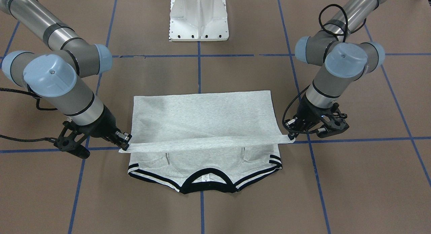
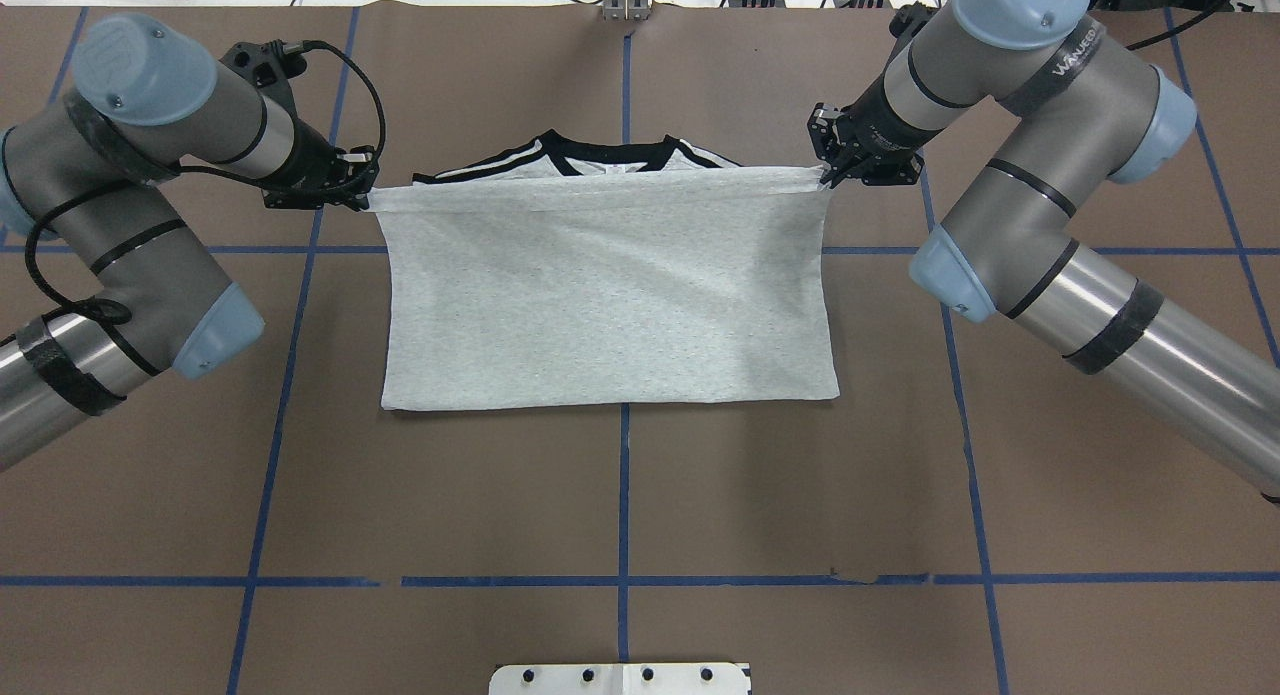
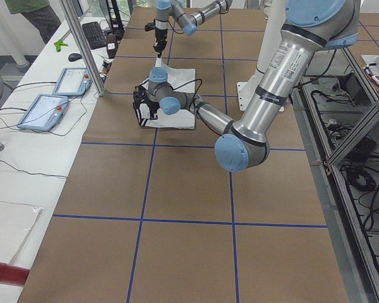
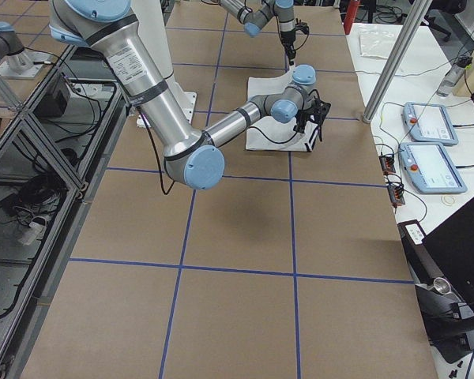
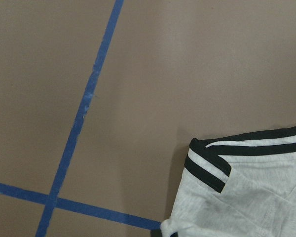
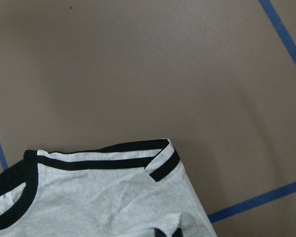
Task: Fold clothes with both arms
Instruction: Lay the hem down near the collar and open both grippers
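You're looking at the T-shirt [image 2: 610, 295] mid-fold.
Left gripper [image 2: 367, 195] and right gripper [image 2: 828, 177] are each clamping a hem corner, stretching it taut beside the neck band [image 1: 206, 191].

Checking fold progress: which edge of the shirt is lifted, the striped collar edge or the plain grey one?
The plain grey edge of the T-shirt, stretched between the left gripper and right gripper; the collar edge lies flat.

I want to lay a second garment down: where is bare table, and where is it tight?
Bare table lies between the folded edge of the T-shirt and the white pedestal, and beyond the neck band. Tight at both shirt sides, where the left gripper and right gripper pinch the lifted hem.
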{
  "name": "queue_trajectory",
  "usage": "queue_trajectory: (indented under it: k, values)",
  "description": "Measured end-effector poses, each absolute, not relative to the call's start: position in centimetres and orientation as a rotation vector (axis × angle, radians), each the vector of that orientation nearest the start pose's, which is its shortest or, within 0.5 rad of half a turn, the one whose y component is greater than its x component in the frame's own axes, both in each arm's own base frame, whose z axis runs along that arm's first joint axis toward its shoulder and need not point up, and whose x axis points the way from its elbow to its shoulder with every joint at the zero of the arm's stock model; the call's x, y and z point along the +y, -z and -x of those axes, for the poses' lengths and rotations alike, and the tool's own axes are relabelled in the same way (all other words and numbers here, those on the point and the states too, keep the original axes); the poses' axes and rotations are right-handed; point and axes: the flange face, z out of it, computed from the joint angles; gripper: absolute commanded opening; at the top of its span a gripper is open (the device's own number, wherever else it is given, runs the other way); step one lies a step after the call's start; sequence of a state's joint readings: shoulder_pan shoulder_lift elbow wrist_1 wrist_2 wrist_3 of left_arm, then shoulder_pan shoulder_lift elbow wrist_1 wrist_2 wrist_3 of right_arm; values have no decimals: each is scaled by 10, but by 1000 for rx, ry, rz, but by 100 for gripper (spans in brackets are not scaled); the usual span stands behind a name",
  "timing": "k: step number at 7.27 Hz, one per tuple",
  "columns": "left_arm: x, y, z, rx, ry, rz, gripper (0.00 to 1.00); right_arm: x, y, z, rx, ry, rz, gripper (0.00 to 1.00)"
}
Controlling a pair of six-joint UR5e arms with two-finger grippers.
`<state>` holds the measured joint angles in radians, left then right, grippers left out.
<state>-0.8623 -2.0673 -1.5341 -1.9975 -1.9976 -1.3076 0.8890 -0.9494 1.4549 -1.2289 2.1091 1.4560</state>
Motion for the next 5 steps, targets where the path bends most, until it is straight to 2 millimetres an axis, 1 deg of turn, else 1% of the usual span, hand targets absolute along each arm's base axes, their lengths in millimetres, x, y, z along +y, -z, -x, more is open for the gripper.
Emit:
queue_trajectory:
  k: [1, 2, 3, 4, 5]
  values:
    - [-582, -339, -378, 961, 373, -125, 0, -612, -292, 393, -985, -483, 44, 0]
    - [-581, -336, -379, 965, 378, -121, 0, -612, -287, 396, -990, -478, 43, 9]
    - [-581, -334, -379, 968, 381, -120, 0, -612, -286, 397, -991, -474, 43, 49]
    - [-580, -333, -380, 968, 380, -119, 39, -612, -286, 398, -991, -473, 43, 99]
    - [-580, -334, -381, 968, 385, -115, 76, -612, -287, 400, -988, -473, 45, 100]
